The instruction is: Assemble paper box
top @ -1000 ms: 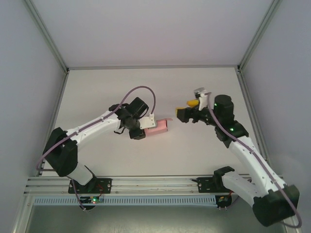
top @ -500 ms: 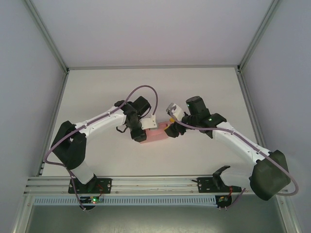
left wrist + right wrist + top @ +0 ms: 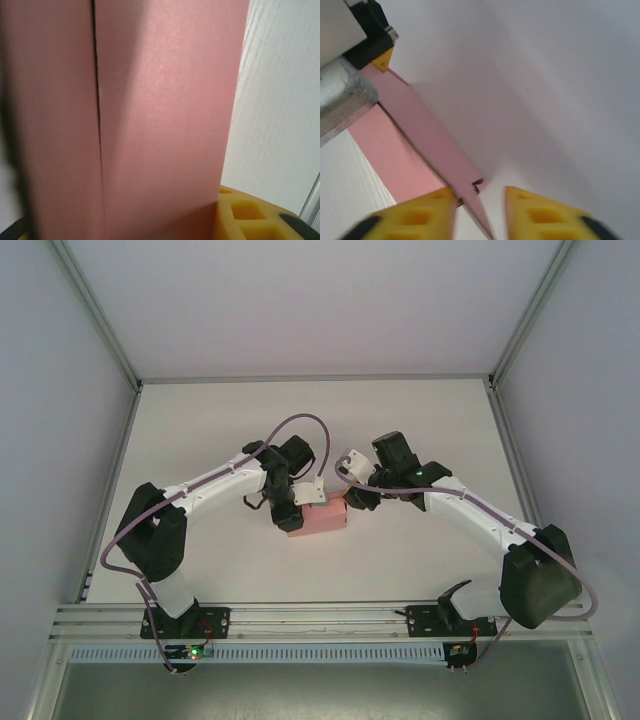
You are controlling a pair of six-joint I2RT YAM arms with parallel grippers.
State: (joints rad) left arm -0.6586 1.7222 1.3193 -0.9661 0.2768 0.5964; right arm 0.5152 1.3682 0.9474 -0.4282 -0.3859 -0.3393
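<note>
Alignment is mattering most here: I am holding the small pink thin-card paper box [image 3: 318, 518] on the white table [image 3: 420, 420] with the left gripper [image 3: 298, 508] clamped across its left end, while the right gripper [image 3: 352, 502] is standing narrow around the loose pink end flap [image 3: 440, 145], not visibly pinching it. I am judging that a slow, square push would tuck it best.

The right claw [image 3: 480, 207] holds its yellow fingertips [image 3: 540, 215] slightly apart. A thin flap [image 3: 435, 140] of the pink paper box [image 3: 390, 150] points into this gap. The left claw [image 3: 377, 50] meets the box's far end.
</note>
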